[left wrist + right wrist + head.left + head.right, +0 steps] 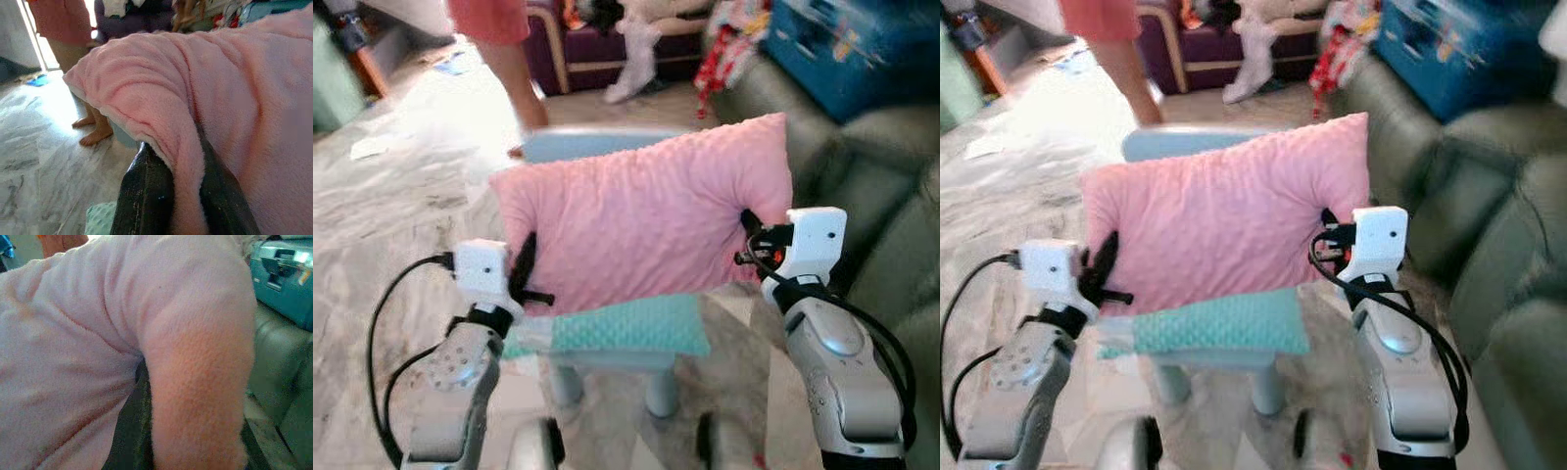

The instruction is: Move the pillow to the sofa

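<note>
Clearly we have the pillow (641,220), soft and light, pinched at both side edges, left gripper (524,279) and right gripper (751,238) each clamped on fabric.

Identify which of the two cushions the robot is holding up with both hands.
The pink pillow, pinched at its edges by the left hand and right hand. The teal cushion lies flat on the stool below, ungripped.

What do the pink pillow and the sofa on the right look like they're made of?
The pink pillow, pinched at each side by the left gripper and the right gripper, looks like soft plush fleece: a fuzzy nap that creases around the fingers. The sofa looks like grey-green leather or faux leather, smooth with a dull sheen; which one I can't tell.
</note>
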Motion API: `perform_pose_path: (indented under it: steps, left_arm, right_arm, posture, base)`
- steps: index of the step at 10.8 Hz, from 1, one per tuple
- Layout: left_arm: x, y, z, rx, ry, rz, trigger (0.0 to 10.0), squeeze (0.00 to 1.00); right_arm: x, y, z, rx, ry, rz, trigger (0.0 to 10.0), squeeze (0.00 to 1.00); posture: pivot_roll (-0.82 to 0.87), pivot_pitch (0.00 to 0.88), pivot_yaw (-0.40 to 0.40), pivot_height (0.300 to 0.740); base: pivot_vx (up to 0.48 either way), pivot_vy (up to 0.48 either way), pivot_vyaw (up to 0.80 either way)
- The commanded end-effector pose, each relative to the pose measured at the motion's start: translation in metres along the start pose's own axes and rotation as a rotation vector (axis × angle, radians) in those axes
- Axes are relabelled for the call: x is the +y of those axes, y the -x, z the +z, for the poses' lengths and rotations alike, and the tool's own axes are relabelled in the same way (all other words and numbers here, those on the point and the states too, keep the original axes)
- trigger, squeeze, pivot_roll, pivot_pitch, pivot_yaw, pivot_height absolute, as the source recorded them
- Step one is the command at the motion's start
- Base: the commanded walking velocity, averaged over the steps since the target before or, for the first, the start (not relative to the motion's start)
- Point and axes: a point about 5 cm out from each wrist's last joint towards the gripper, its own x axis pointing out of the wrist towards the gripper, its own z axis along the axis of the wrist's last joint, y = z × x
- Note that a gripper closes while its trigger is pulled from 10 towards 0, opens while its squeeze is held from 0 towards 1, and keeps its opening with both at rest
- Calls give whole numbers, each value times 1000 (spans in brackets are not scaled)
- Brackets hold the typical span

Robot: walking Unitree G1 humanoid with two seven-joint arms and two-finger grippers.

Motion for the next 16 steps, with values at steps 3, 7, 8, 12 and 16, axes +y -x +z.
perform_pose_path:
  steps: [3, 7, 8, 12, 16]
  left_arm:
    - [5, -2, -2, 19, -15, 36, 10000, 0]
    - [2, -4, -3, 27, -52, -8, 10000, 0]
    - [1, -4, -4, 30, -44, 4, 10000, 0]
    - [-3, -3, -6, 65, -11, 12, 10000, 0]
    - [-1, -5, -8, 120, 76, 4, 10000, 0]
  right_arm:
    - [1, -2, 16, -63, 3, 11, 10000, 0]
    - [2, -3, 18, -70, 3, 11, 10000, 0]
    - [2, -3, 18, -70, 1, 13, 10000, 0]
    - [3, -3, 19, -68, -2, 18, 10000, 0]
    - [4, -3, 17, -53, -6, 29, 10000, 0]
  posture:
    - [-232, 0, 53, 735]
    - [-237, 0, 54, 740]
    - [-236, 0, 53, 740]
    - [-234, 0, 49, 740]
    - [-236, 0, 49, 740]
  base:
    - [0, 0, 0]
    - [0, 0, 0]
    - [0, 0, 0]
    - [0, 0, 0]
    - [0, 0, 0]
